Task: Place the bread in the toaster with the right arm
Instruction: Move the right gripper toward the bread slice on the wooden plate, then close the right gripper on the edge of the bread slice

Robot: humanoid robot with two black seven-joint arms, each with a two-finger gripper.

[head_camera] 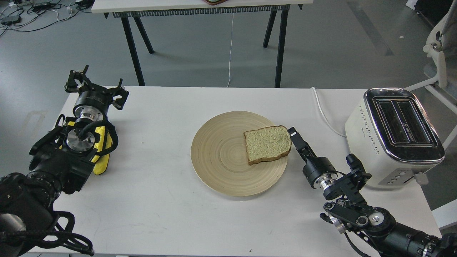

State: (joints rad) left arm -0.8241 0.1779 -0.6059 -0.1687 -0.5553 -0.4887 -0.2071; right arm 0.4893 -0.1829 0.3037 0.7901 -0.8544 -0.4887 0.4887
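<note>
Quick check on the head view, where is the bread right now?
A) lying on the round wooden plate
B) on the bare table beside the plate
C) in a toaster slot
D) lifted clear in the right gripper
A: the bread lies flat on the right part of the wooden plate, with the right gripper at its right edge; both slots of the toaster look empty.

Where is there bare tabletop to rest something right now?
Free: between the left gripper and the plate, and the near strip in front of the plate. Crowded: between the bread and the toaster, where the right gripper works.
</note>
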